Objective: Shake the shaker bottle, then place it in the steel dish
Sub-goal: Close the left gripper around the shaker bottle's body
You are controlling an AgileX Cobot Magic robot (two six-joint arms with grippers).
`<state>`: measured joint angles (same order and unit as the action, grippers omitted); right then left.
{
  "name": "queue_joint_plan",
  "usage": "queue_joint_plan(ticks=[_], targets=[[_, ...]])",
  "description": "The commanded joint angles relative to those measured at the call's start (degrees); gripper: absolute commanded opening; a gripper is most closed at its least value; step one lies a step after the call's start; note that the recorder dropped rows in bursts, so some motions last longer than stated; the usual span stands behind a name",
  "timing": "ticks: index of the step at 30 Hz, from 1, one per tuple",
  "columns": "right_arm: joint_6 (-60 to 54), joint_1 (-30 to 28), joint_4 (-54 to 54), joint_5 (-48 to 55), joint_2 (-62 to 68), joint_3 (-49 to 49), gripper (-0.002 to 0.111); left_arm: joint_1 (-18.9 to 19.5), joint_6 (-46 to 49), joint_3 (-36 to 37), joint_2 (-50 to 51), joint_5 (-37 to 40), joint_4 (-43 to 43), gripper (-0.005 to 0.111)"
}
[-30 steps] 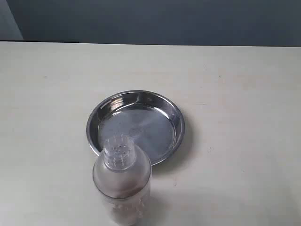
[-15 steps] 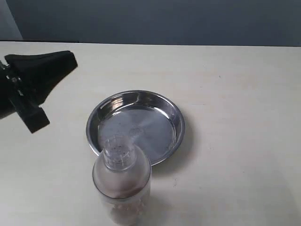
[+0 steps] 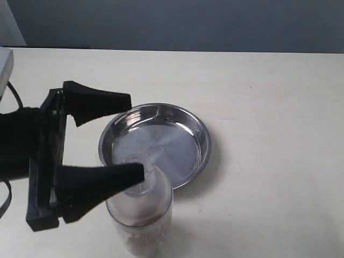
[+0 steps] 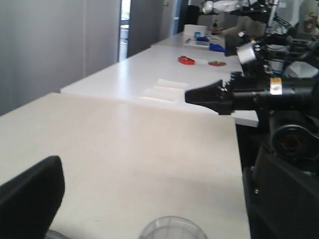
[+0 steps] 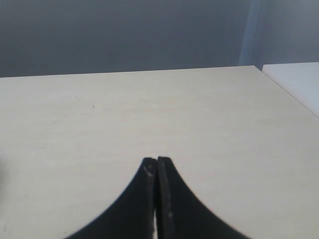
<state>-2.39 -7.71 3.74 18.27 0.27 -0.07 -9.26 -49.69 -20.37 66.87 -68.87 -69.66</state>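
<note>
A cream, matte table (image 3: 279,107) filled the exterior view, lightly scuffed, with a small dark speck toward its far right. Beyond its far edge stood a plain blue-grey wall (image 3: 188,24), paler at the far left corner. In the left wrist view the wall gave way to a bright opening (image 4: 125,20), and a row of white tables (image 4: 164,74) ran off past the cream one. The light was soft and even.
</note>
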Motion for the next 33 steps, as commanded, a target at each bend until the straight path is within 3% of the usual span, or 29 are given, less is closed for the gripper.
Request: queue_joint_plan(ticks=[1,11,20,33], targets=[[-0.11,-0.2,0.01,-0.77,-0.27,0.07,-0.001,-2.3,0.24,-0.66,1.4,-1.09,-4.54,0.106],[-0.11,-0.2,0.01,-0.77,-0.27,0.07,-0.001,-3.47,7.61,-0.66,13.2,-1.09,-5.47,0.106],[-0.11,-0.2,0.01,-0.77,-0.27,0.07,-0.001,-3.47,20.01,-0.66,24.03,-1.09,-5.42,0.106],[-0.11,-0.2,0.01,-0.77,-0.27,0.07,-0.001,-3.47,29.6,-0.66,39.13,-1.09,-0.88,0.105]])
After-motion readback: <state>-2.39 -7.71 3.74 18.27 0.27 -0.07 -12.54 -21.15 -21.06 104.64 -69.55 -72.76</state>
